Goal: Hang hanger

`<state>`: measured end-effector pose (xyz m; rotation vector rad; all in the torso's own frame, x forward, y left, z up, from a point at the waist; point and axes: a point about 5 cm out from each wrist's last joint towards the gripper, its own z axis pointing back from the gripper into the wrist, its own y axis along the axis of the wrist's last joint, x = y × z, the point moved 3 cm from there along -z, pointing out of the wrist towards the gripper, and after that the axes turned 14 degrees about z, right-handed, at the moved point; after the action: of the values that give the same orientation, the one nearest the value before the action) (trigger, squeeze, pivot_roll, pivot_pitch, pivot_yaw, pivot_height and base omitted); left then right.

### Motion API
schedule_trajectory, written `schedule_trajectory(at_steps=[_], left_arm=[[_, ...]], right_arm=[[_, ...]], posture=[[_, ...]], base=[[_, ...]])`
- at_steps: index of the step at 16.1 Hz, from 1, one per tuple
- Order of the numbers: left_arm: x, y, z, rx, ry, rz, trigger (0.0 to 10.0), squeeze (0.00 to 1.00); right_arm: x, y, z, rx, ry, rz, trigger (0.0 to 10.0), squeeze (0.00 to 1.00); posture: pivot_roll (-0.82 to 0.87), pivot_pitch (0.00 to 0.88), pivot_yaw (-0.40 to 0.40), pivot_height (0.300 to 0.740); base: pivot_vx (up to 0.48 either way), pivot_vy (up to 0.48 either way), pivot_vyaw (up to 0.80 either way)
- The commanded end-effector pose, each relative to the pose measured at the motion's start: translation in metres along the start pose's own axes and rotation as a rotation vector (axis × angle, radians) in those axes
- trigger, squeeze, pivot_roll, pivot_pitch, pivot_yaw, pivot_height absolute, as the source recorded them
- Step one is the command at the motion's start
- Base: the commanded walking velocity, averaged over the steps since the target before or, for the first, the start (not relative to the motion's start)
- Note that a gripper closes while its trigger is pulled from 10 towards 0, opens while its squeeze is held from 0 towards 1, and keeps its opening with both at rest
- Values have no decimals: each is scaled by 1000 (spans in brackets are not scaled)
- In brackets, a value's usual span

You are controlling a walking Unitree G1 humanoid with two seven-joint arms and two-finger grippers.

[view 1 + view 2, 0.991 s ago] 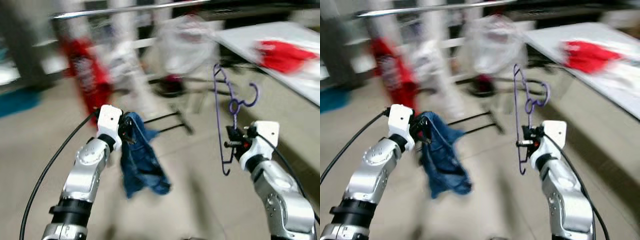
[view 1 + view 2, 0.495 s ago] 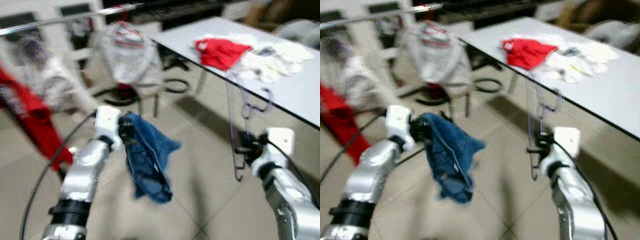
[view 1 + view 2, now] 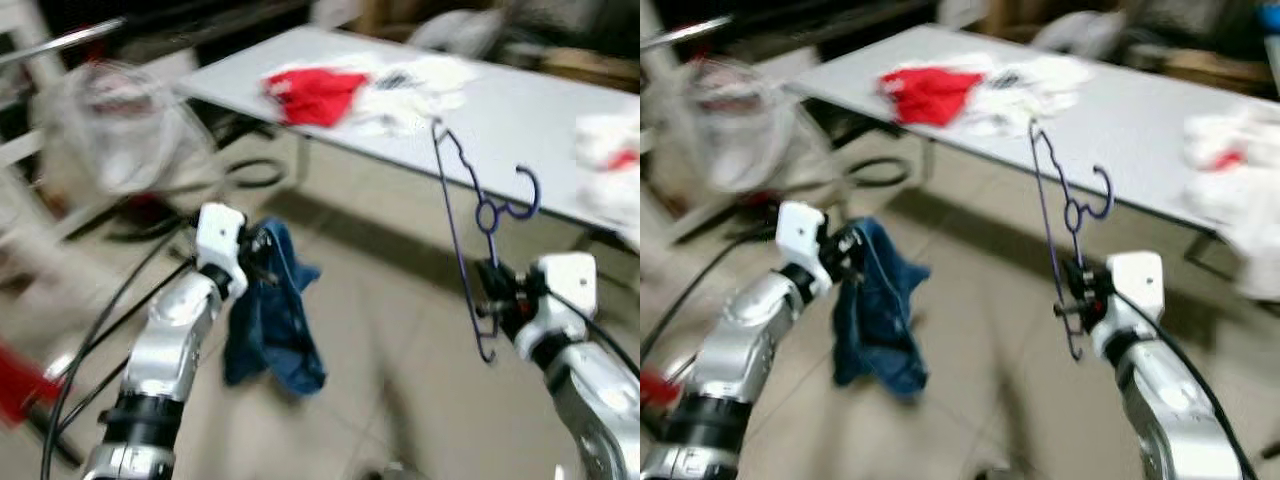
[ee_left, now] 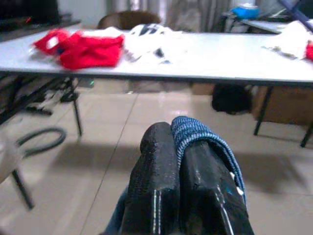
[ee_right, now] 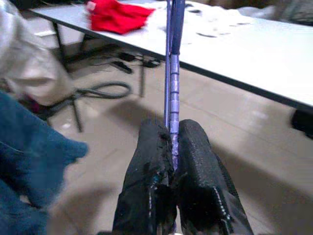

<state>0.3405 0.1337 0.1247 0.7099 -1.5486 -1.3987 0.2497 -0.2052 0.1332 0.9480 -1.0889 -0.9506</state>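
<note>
The hanger [image 3: 468, 235] is a thin purple wire frame, ridged along the bar where the right wrist view shows it up close. It stands roughly upright in the air in front of the desk's near edge, its long bar running from a peak at the top down to a small curl at the bottom, leaning a little toward the robot's left at the top. Its hook [image 3: 527, 190] branches off a small twisted loop partway up and curves out toward the robot's right.

The right gripper [image 5: 172, 164] has its two black, rough-textured fingers pressed tight on the lower part of the bar, with the wire pinched in the seam between them.

The left gripper [image 4: 182, 161] is clamped on a fold of blue cloth [image 3: 272, 320], a soft denim-like garment with a ribbed knit edge showing over the fingertip in the left wrist view. The cloth hangs limp below the gripper, above the floor [image 3: 380, 340] of pale glossy tiles.

Behind both arms runs the desk [image 3: 500, 110], a flat grey-white top on thin dark legs. A crumpled red garment [image 3: 312, 93] lies near its left end, with white clothes [image 3: 415, 85] heaped beside it. More white fabric with a red patch [image 3: 612, 165] lies at the right end, near the edge. A translucent pale garment [image 3: 115, 125] hangs at the far left; the head views are blurred.
</note>
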Motion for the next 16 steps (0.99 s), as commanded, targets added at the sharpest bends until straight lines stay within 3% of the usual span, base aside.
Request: schedule_trajectory(at_steps=[1, 4, 5, 9, 11, 13, 14, 16], left_arm=[[6, 6, -4, 26, -24, 2, 10000, 0], [5, 5, -4, 23, -17, 1, 10000, 0], [13, 16, -21, 49, -33, 1, 10000, 0], [20, 34, -37, 79, -74, -13, 10000, 0], [28, 55, -49, 119, -118, -26, 10000, 0], [35, 84, -61, 179, -155, -24, 10000, 0], [42, 110, -71, 229, -187, -1, 10000, 0], [60, 140, -87, 263, -268, 3, 10000, 0]], right_arm=[[0, 10, -3, 32, 5, 17, 10000, 0], [1, 10, -3, 32, 3, 28, 10000, 0], [3, 20, -10, 57, 4, 76, 10000, 0], [11, 24, -8, 63, 13, 97, 10000, 0], [11, 36, -1, 118, 78, 74, 10000, 0], [4, 51, 17, 197, 266, 55, 10000, 0], [1, 59, 38, 213, 435, 64, 10000, 0], [10, 66, 68, 199, 588, 88, 10000, 0]], posture=[[-99, 0, 20, 740], [-106, 0, 22, 740], [-110, 0, 5, 740], [-118, 0, 9, 740], [-122, 0, 13, 740], [-125, 0, 21, 740], [-129, 0, 29, 740], [-139, 0, 43, 740]], base=[[401, 0, -800], [404, 0, -800], [442, 0, -800], [443, 0, -800], [442, 0, -400], [442, 0, 0], [442, 0, 0], [448, 0, 0]])
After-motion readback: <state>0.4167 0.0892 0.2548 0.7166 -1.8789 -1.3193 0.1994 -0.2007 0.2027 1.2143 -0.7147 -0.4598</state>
